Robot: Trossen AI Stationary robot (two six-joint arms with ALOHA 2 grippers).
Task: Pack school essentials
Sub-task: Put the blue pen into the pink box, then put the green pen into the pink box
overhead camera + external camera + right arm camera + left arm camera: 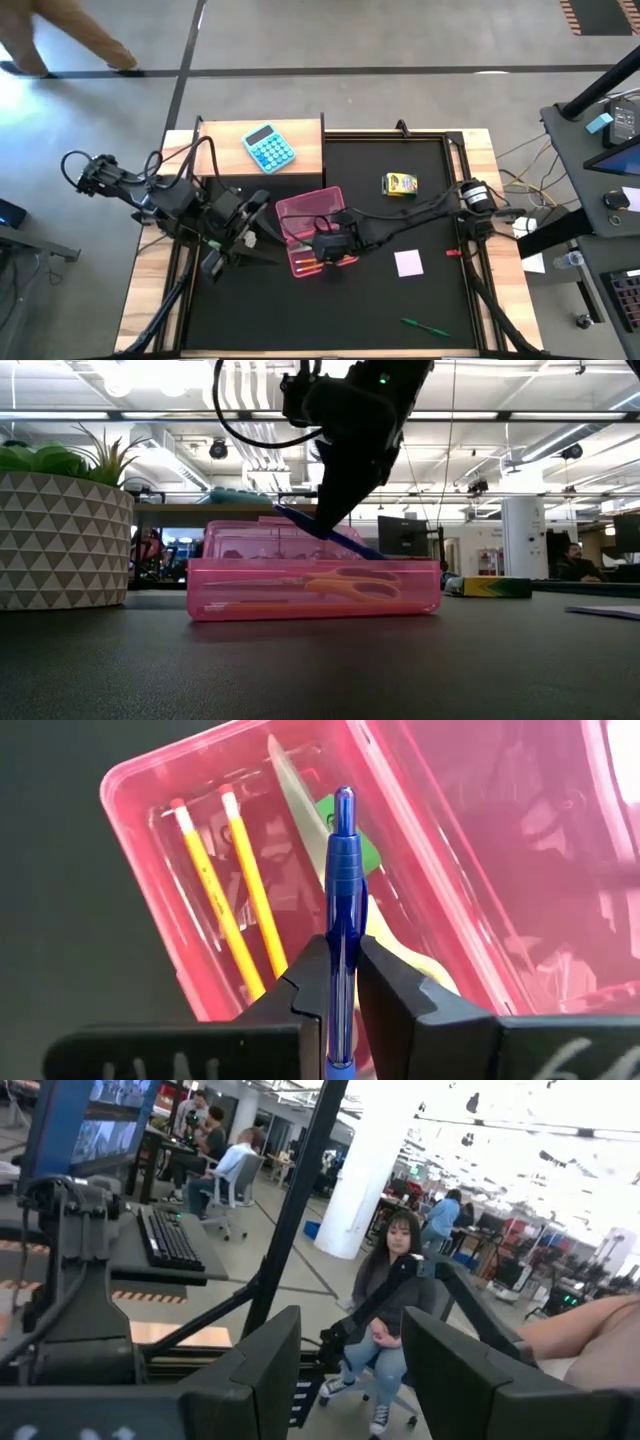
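An open pink plastic box [300,235] lies mid-table; it also shows in the low view [315,592]. Inside it lie two yellow pencils [232,885] and yellow-handled scissors [350,585]. My right gripper [332,246] hangs over the box, shut on a blue pen [343,870]. My left gripper [240,225] waits open and empty to the left of the box; its two fingers stand apart in its wrist view [350,1380]. A yellow crayon box [400,184], a white note pad [408,262] and a green pen [425,326] lie on the mat. My right gripper pinches the blue pen's shaft [343,945] between its two fingers. The fingers come from above, slanting, and lie across the pen. The pen [330,535] is tilted, with its lower end just over the box's rim; whether it touches the box I cannot tell.
A light-blue calculator [268,148] lies on a wooden block at the far left. A potted plant [60,540] stands at the low view's left. The mat to the right of the box has free room between the loose items. People sit in the room beyond.
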